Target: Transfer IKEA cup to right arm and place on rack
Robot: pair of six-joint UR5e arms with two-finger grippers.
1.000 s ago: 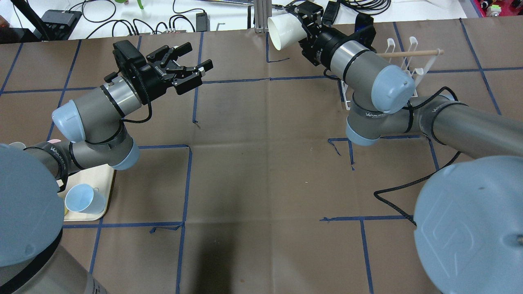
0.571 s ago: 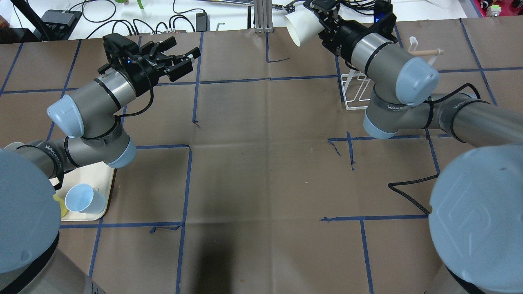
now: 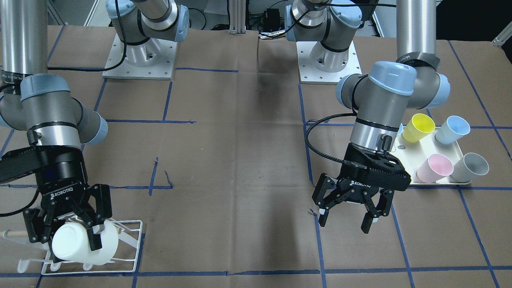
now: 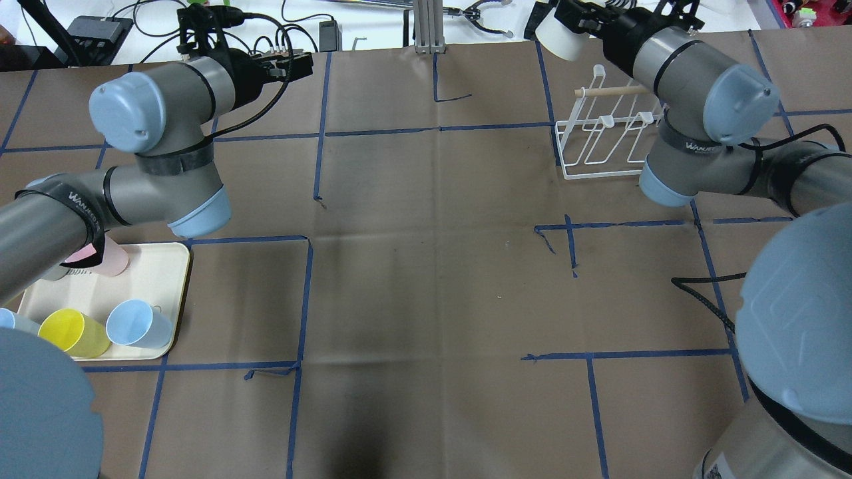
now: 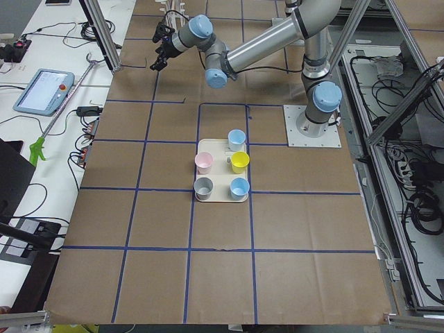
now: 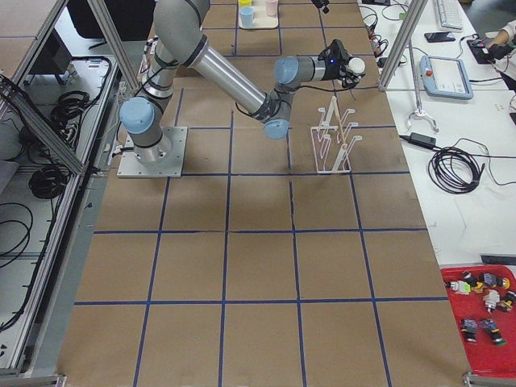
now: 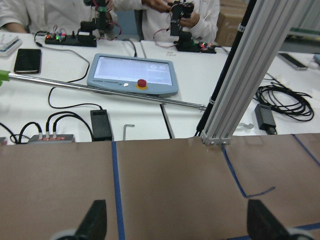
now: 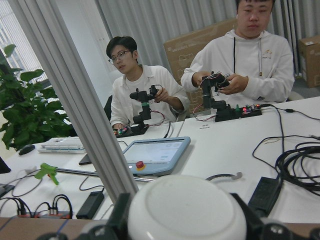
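Observation:
My right gripper (image 3: 66, 244) is shut on a white IKEA cup (image 3: 86, 240), held on its side just above the white wire rack (image 3: 132, 240) with a wooden dowel handle (image 3: 14, 233). In the overhead view the cup (image 4: 556, 40) appears at the table's far edge, beyond the rack (image 4: 602, 143). The right wrist view shows the cup's base (image 8: 185, 210) between the fingers. My left gripper (image 3: 348, 212) is open and empty, hanging over bare table left of the tray. Its fingertips (image 7: 95, 220) show spread wide in the left wrist view.
A cream tray (image 4: 160, 273) at the near left holds several coloured cups, among them yellow (image 3: 418, 127), pink (image 3: 434, 167) and grey (image 3: 470, 168). An aluminium post (image 4: 426, 26) stands at the far edge. Cables and a teach pendant (image 7: 132, 75) lie beyond it.
My right arm carried the white cup to the right and forward, to above the rack. My left arm swung away to the left and forward, its gripper still open.

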